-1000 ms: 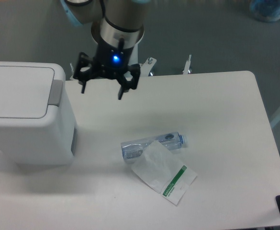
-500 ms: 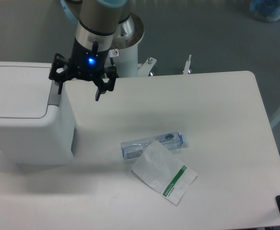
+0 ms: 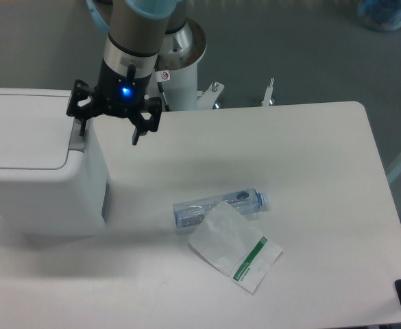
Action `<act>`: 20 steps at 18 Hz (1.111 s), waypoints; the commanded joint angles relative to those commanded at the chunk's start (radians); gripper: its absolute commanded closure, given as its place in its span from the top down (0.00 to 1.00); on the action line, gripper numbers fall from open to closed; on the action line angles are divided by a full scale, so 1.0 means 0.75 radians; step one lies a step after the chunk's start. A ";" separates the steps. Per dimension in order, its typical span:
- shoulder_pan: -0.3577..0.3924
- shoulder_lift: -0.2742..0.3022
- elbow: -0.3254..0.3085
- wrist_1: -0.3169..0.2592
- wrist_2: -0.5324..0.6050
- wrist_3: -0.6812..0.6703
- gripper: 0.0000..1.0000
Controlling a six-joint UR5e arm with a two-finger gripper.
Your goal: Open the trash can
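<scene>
No text, brand or number can be read anywhere on the table. A white packet lying beside a clear bottle carries a green printed strip along one edge, its lettering too small to make out. A small round sticker with a red border sits on the white robot base; its symbol cannot be made out. The bottle shows no legible label. The trash can bears no visible marking on its lid or side. The gripper shows only a lit blue light, no writing.
</scene>
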 joint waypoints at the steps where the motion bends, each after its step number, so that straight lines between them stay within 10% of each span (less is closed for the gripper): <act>1: 0.000 -0.002 -0.002 0.000 0.000 0.000 1.00; 20: 0.004 -0.071 0.145 0.027 0.084 0.020 1.00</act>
